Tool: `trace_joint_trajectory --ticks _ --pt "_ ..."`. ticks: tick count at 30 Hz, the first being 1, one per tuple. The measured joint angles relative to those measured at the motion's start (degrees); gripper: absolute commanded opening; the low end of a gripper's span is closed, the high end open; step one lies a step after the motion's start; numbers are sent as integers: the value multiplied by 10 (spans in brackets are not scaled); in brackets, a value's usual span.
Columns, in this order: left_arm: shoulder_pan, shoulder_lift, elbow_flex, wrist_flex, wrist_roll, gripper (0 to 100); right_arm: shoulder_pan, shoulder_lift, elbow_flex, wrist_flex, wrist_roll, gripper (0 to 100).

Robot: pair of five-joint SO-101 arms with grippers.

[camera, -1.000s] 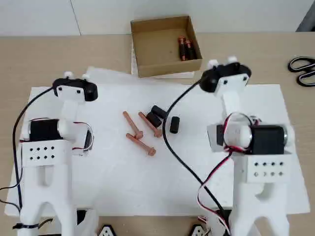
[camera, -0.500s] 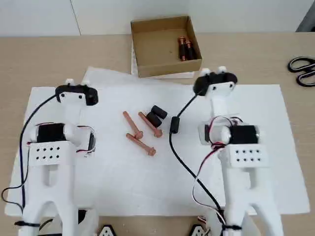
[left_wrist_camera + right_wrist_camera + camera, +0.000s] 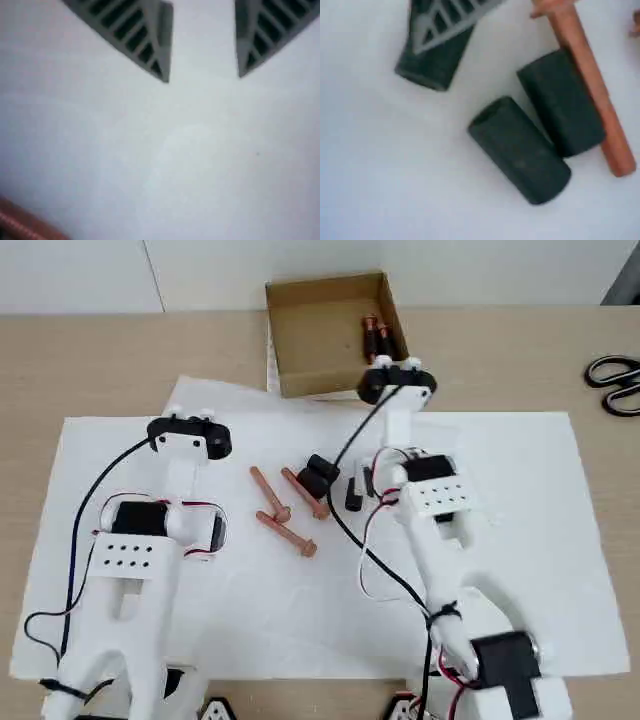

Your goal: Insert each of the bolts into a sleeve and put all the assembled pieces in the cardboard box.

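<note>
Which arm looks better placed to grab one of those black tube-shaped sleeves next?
Right. The right arm sits beside the black cylindrical sleeves, close in its wrist view; the open left hand is above bare white sheet.

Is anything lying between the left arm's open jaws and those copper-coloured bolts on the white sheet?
Nothing visible does. The left gripper, jaws open, hangs over bare white sheet, and a bolt shows beside it with only sheet between. The sleeves lie on the far side of the bolts.

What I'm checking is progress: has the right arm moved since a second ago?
Yes: the right arm's head swung left, now overlapping the near right corner of the cardboard box.
</note>
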Motion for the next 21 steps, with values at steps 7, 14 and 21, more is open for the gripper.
trace_joint_trajectory --ticks 7,14,21 --pt "0 0 0 0 1 83 -35 98 -68 -1 -49 269" --pt "0 0 0 0 1 83 -34 140 -86 0 -64 207" --pt "0 0 0 0 2 83 -34 140 -86 11 -85 206"
